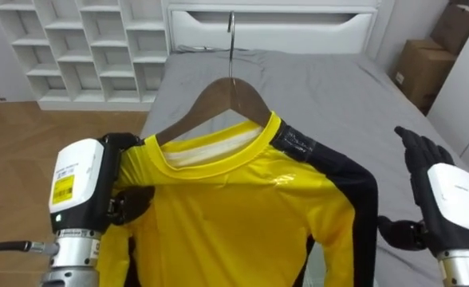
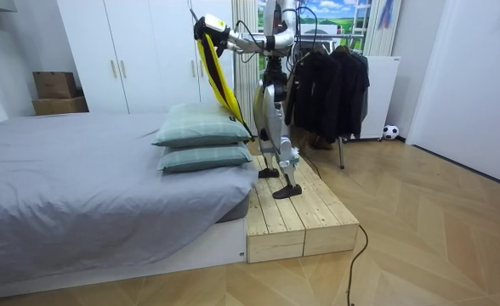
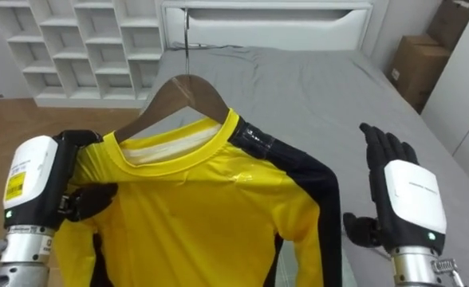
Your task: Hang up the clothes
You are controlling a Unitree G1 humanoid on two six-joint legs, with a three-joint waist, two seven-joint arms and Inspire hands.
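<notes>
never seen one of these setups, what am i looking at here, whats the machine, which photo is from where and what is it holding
It is a humanoid robot that stands on two legs and has two arms, each ending in a hand with fingers. Two pictures come from the cameras in its head, looking down past its own arms, so they show nearly the same scene. The third comes from a camera standing in the room. There the robot stands on a wooden platform beside a grey bed, next to two pillows, with a rack of dark clothes behind it.

In the head views its left hand is closed on the shoulder of a yellow shirt with dark sleeves, which hangs on a wooden hanger. Its right hand is open beside the shirt and holds nothing.
</notes>
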